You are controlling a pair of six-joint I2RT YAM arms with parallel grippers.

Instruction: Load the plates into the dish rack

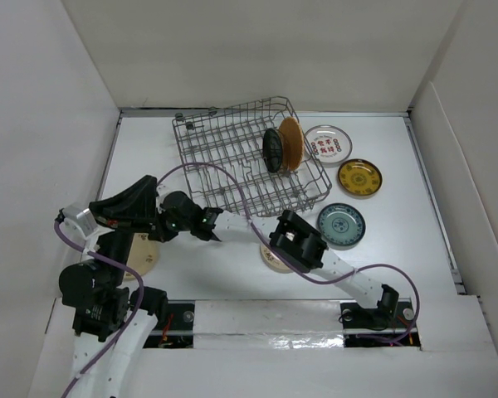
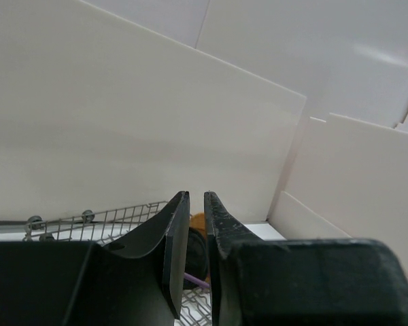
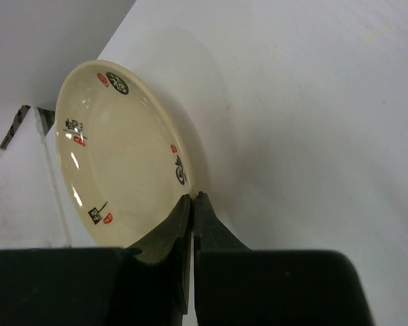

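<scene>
Jaws of the right gripper (image 3: pixel 192 197) are pressed together, and their tips touch the rim of a cream plate (image 3: pixel 115 156) with black and red marks, which lies on the white table (image 1: pixel 415 249) to the front left of the dish rack (image 1: pixel 201 148); whether the rim is pinched between them I cannot tell. Jaws of the left gripper (image 2: pixel 196 195) are almost closed, with a thin gap and nothing inside, high above the table. In the rack a black plate (image 1: pixel 272 149) and an orange-brown plate (image 1: pixel 292 141) stand on edge, side by side. Right of the rack lie a white plate with red marks (image 1: pixel 327 144), a yellow plate (image 1: pixel 359 177) and a teal plate (image 1: pixel 341 225). One pale plate (image 1: pixel 143 257) lies partly under the left arm
</scene>
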